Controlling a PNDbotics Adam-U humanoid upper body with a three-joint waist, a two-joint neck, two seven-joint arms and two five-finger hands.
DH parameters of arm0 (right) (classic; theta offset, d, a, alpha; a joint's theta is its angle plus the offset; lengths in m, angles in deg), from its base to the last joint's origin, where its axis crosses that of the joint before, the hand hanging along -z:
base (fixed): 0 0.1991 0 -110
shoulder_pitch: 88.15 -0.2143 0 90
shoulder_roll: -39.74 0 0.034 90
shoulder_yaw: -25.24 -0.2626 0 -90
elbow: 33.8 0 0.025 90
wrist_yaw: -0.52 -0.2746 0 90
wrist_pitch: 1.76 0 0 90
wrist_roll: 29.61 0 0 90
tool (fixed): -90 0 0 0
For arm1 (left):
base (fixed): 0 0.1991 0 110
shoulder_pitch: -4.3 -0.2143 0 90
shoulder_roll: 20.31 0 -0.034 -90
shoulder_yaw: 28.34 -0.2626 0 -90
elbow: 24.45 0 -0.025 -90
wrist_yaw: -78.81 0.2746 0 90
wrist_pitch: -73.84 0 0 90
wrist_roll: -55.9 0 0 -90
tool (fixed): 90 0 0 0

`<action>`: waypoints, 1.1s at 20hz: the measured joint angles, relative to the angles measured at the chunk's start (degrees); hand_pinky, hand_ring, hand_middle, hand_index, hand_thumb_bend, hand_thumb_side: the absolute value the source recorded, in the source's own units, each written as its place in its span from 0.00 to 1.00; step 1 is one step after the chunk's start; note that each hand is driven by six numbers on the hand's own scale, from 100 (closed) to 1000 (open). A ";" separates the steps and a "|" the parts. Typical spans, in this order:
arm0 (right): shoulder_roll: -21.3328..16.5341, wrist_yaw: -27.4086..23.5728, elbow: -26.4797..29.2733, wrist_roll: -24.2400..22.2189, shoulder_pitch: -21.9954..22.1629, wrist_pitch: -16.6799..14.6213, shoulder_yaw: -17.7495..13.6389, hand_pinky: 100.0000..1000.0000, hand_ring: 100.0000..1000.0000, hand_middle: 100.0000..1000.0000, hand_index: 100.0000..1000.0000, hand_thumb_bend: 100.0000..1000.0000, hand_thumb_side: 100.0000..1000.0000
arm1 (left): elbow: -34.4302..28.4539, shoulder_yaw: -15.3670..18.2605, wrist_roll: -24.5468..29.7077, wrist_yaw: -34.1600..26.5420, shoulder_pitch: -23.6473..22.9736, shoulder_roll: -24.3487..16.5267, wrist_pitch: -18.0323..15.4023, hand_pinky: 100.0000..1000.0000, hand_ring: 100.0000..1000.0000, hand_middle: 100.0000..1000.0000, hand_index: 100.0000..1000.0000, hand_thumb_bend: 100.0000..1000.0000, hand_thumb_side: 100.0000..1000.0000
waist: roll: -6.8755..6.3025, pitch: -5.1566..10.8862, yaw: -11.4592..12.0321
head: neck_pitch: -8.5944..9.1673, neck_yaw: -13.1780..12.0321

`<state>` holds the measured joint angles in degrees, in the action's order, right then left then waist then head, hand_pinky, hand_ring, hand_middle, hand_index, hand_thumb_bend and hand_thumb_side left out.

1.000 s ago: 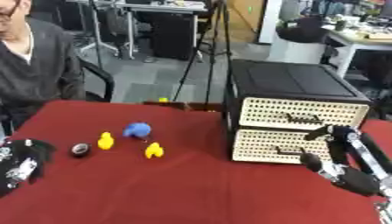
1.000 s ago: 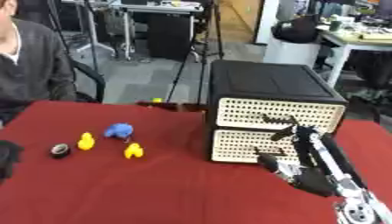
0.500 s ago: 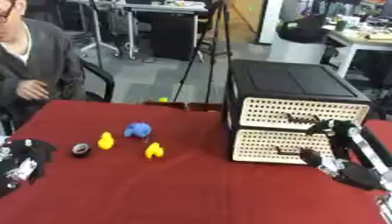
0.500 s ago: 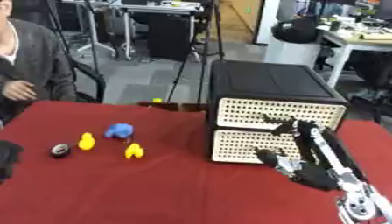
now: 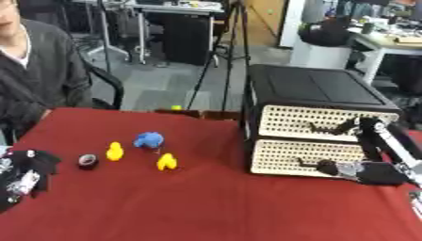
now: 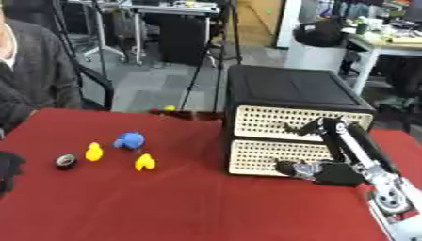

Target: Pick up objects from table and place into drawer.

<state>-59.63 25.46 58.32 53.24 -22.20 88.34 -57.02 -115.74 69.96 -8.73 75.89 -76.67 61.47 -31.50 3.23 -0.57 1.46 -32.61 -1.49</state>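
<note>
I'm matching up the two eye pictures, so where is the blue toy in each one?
Left eye view: blue toy left of centre, on the red cloth between two yellow toys.
Right eye view: blue toy further left, same spot among the yellow toys.
Shared landmark: the drawer unit stands to its right in both.

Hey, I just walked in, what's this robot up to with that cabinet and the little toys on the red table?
The robot's right hand is at the front of the black drawer cabinet, its fingers at the handle of the upper drawer, which looks closed. Both perforated drawer fronts sit flush. The small things lie untouched on the red table: two yellow toys, a blue one and a small dark round object. The left hand rests idle at the lower left edge.
</note>
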 measured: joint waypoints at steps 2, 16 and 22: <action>-0.93 1.94 -1.57 -1.17 -1.57 0.15 0.00 0.01 0.00 0.00 0.58 0.97 0.50 | 0.01 0.00 0.01 0.00 -0.02 0.00 -0.01 0.14 0.29 0.42 0.65 0.00 0.62 | 0.02 0.01 0.04 | 0.00 -0.13; -2.78 7.90 -13.06 -3.82 -9.71 -0.44 0.01 0.01 0.00 0.00 0.56 1.00 0.53 | 0.04 -0.02 0.11 0.25 -0.13 0.00 -0.07 0.14 0.29 0.42 0.65 0.00 0.62 | 0.06 0.04 0.40 | -0.01 -0.49; -2.74 8.83 -17.36 -4.25 -11.09 -0.24 0.00 0.02 0.00 0.00 0.56 1.00 0.49 | 0.04 -0.02 0.27 0.26 -0.23 0.00 -0.22 0.14 0.29 0.42 0.65 0.00 0.62 | -0.34 0.09 0.65 | -0.02 -0.48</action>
<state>-62.37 34.29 40.97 48.98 -33.29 88.10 -57.02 -115.70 69.94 -8.46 76.15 -76.90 61.47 -31.72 2.90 -0.48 2.12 -32.63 -1.97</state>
